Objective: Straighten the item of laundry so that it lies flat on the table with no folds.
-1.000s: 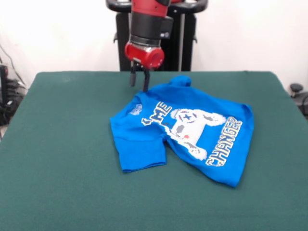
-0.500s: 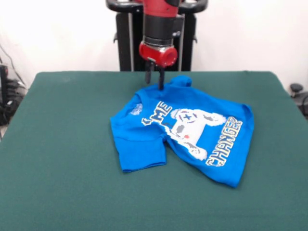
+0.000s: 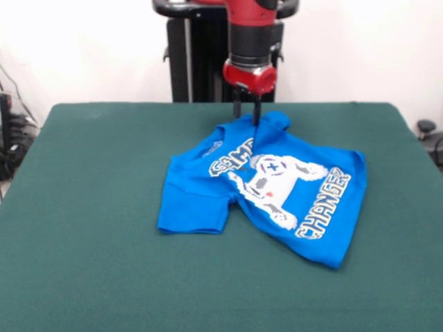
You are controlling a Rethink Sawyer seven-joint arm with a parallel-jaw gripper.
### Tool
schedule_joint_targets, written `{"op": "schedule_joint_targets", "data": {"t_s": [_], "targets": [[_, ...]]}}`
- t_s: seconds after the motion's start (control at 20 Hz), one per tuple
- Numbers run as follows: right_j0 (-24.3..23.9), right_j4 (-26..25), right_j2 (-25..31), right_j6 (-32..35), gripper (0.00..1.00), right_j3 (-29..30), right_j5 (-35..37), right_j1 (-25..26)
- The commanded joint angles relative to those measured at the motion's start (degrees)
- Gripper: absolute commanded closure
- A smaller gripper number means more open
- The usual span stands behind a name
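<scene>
The item of laundry [image 3: 315, 207], a bright blue T-shirt with a white game controller print and "GAME CHANGER" lettering, lies crumpled right of the middle of the green table [image 3: 90, 207]. Its left sleeve lies spread out near the front left. My gripper [image 3: 247, 117] stands at the shirt's far edge, by the collar. The cloth there is drawn up to the two dark fingers, which are wide open.
The shirt's far edge bunches into a small hump [image 3: 277, 119] right next to the gripper. The black pedestal [image 3: 197, 62] rises behind the table's far edge. Cables hang off the left side [image 3: 10, 131].
The gripper has moved right along the shirt's far edge. In the last half second the shirt's upper left part followed it, shifting right and uncovering more of the "GAME" lettering.
</scene>
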Motion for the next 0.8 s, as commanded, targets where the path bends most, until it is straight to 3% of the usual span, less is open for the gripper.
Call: {"op": "schedule_joint_targets", "data": {"t_s": [0.05,0.45,0.8], "targets": [[2.1,5.0,7.6,17.7,0.00,-0.6,-4.0,4.1],[1.9,5.5,5.2,15.2,0.00,-1.0,-3.8,1.9],[4.1,7.6,0.6,11.7,0.00,-1.3,-1.3,-4.2]]}}
